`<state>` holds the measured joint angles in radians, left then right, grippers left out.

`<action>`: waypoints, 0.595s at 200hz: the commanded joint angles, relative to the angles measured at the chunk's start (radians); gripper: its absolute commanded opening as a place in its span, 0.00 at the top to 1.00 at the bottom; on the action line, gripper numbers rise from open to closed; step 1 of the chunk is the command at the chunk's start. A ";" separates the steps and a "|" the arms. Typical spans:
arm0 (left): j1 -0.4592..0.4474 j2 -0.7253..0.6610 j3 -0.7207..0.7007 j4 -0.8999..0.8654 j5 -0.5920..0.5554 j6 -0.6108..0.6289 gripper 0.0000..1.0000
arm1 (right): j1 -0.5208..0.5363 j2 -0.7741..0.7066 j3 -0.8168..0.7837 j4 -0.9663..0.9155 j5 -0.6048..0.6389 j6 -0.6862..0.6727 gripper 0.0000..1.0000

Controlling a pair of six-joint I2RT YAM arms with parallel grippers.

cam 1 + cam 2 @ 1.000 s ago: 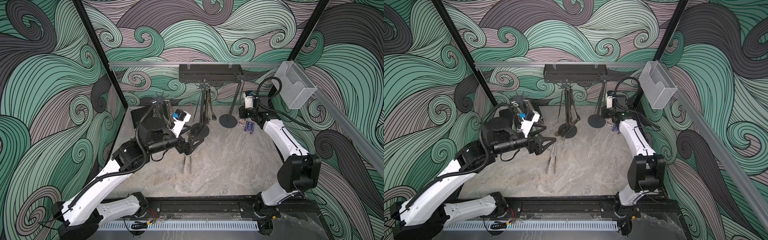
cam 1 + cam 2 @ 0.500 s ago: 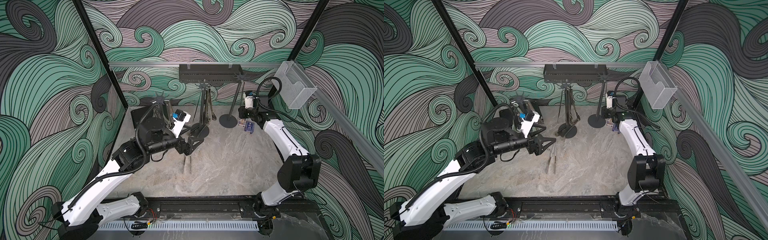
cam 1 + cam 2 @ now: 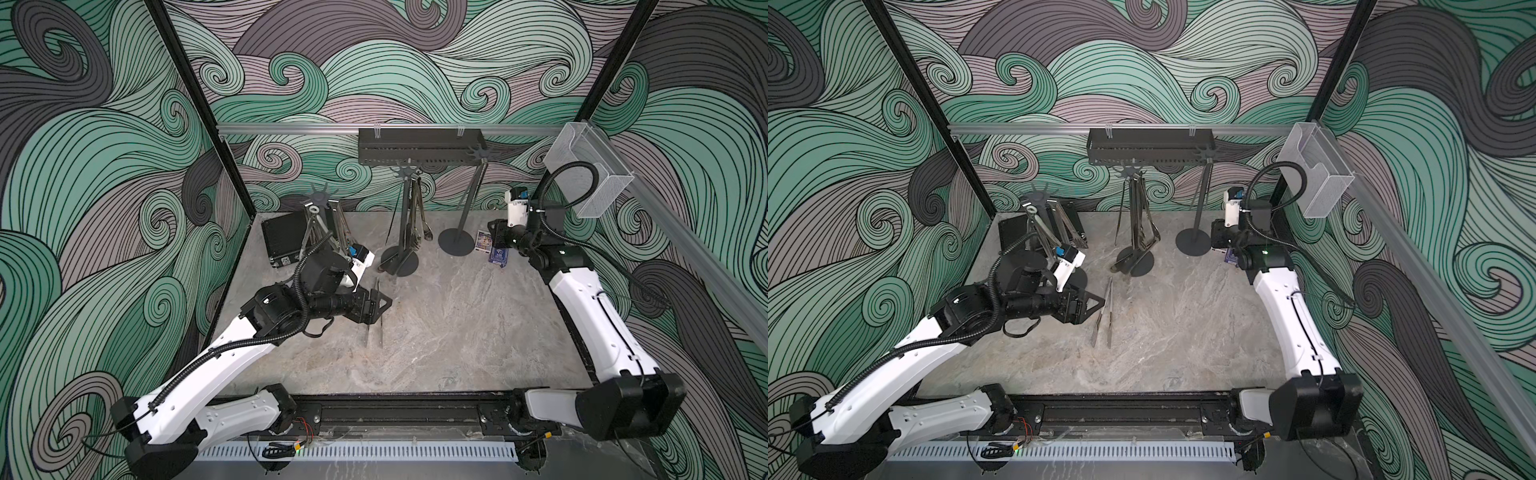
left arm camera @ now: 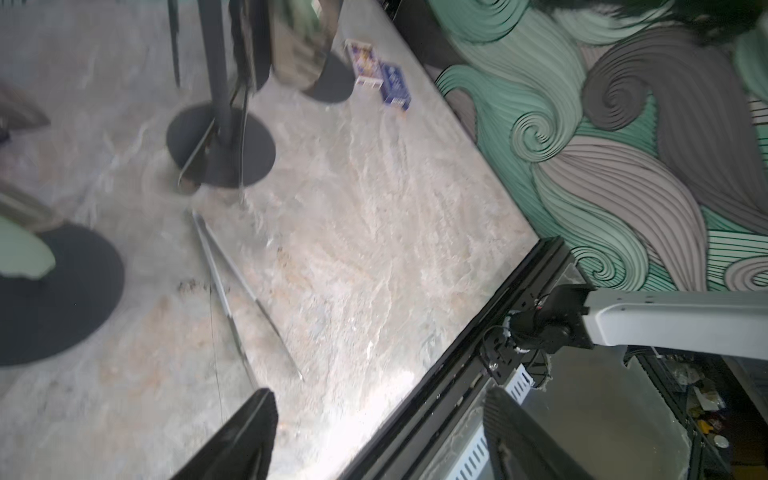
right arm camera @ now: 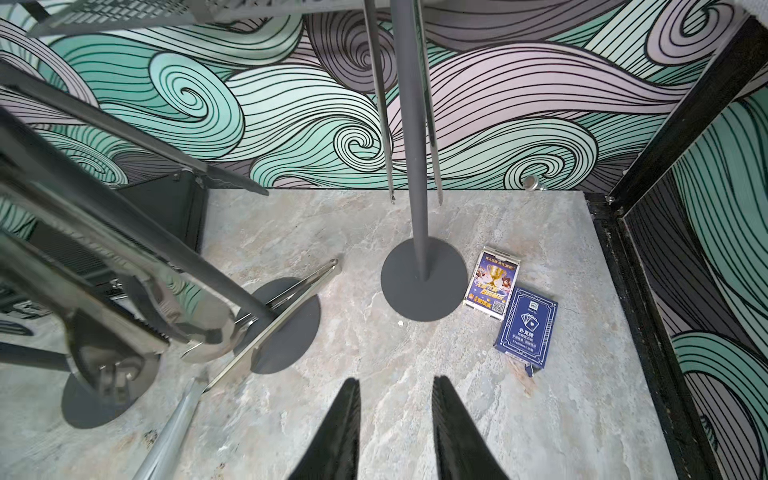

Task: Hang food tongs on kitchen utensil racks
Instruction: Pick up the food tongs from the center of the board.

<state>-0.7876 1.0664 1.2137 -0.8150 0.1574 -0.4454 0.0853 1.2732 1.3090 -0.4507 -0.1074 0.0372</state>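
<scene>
One pair of loose tongs (image 3: 375, 320) lay flat on the worktop (image 3: 457, 332). All other pairs in view hung up: several on the left rack (image 3: 323, 196), several on the middle rack (image 3: 403, 216), a thin pair on the right rack (image 5: 413, 124). The loose pair sat just in front of the middle rack's disc foot; whether it touched the foot could not be told. Long axis ran roughly back to front, with the joined end toward that foot and the two spread tips toward the front rail.

Left claw (image 3: 380, 302) was over the pair at about mid-length in both top views. It reached in from the left-arm side, so its reach crossed the long axis nearly square-on. Jaws stood wide apart, nothing between them. In the left wrist view the loose tongs (image 4: 237, 299) lay ahead of the claw and off toward one finger (image 4: 245, 436), not centred in the gap. The claw was still high over the worktop.

Right claw (image 5: 397, 382) was well apart from the pair, back right by the right rack's foot and two card boxes (image 5: 492, 286). Its jaws were a little apart and empty. Left arm was clearly nearer.

Judgement: pick-up looked like the step in hand. The claw probably needed a sideways shift and a move down so both thin arms came between the jaws, then a squeeze across the short axis.
</scene>
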 commanded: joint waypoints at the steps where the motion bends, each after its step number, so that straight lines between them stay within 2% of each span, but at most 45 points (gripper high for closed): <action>1: 0.005 0.060 -0.064 -0.107 -0.020 -0.111 0.26 | 0.002 -0.080 -0.019 -0.082 -0.020 0.024 0.68; 28: 0.005 0.162 -0.144 -0.077 -0.013 -0.158 0.31 | 0.002 -0.167 -0.036 -0.139 -0.058 0.053 0.68; 51: 0.010 0.270 -0.140 -0.107 -0.058 -0.206 0.34 | 0.002 -0.210 -0.043 -0.155 -0.105 0.074 0.68; 93: 0.013 0.408 -0.163 -0.005 -0.087 -0.228 0.36 | 0.004 -0.232 -0.045 -0.157 -0.124 0.076 0.67; 119: 0.017 0.466 -0.161 0.000 -0.138 -0.231 0.37 | 0.003 -0.230 -0.049 -0.154 -0.128 0.073 0.67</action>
<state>-0.7807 1.4975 1.0485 -0.8360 0.0849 -0.6460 0.0856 1.0473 1.2758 -0.5953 -0.2142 0.1043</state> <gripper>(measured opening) 0.632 0.325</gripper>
